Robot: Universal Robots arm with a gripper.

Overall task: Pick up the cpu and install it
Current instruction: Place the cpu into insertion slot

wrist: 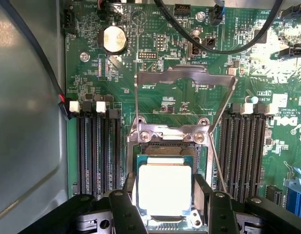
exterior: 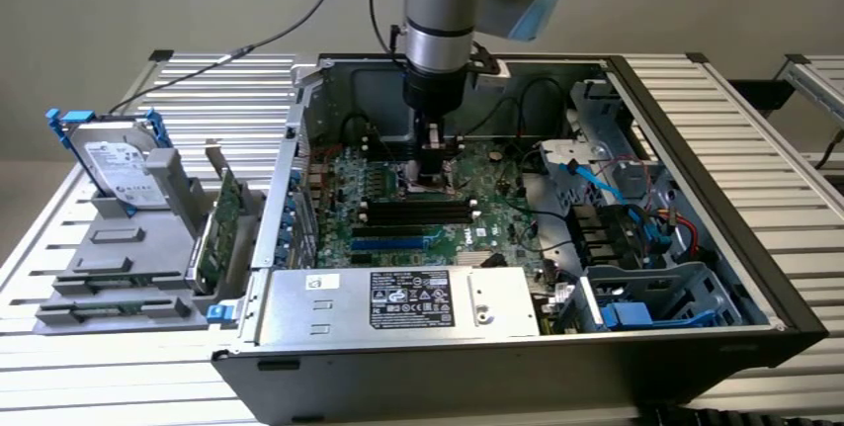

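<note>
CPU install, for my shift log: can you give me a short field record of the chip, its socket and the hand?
cpu: silver top up, at the socket
load plate: swung open
hand: shut on the cpu, fingers against two opposite edges
seated: cannot tell

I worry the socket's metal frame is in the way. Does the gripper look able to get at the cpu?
Probably yes. The metal frame is swung up and back off the socket, the black cables run beyond it, and the gripper is down astride the cpu.
</note>
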